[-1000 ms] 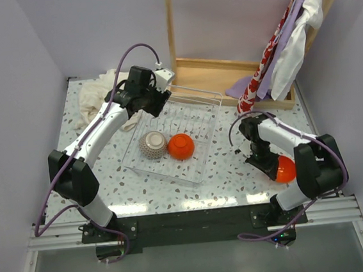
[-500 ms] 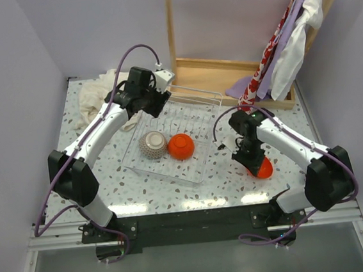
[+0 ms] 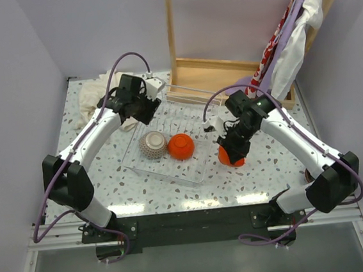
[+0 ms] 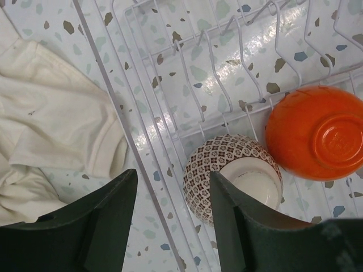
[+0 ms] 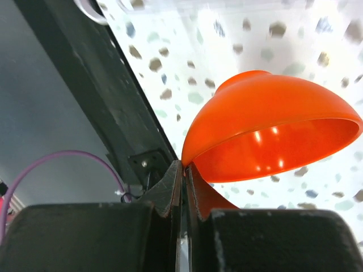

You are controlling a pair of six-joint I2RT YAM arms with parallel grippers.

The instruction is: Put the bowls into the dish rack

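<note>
Top view: the right fingers (image 3: 234,145) pinch an orange bowl (image 3: 231,157) over the bench (image 3: 262,173), just beside the dish rack's (image 3: 197,131) right edge. A patterned bowl (image 3: 153,144) and a second orange bowl (image 3: 181,146) sit upturned in the rack, touching.

Left wrist: the left fingers (image 4: 108,218) stand spread and empty above the rack's edge, near a cream cloth (image 4: 51,130).

Right wrist: the fingers press together on the bowl's rim.

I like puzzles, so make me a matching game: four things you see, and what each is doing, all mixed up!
1 brown-patterned round bowl
2 cream fabric cloth
3 right pincer
4 left pincer

A open, empty
B shut on the rim of a glossy orange round bowl
C sitting in clear wire dish rack
D lying on speckled table

Pairs: 1-C, 2-D, 3-B, 4-A
</note>
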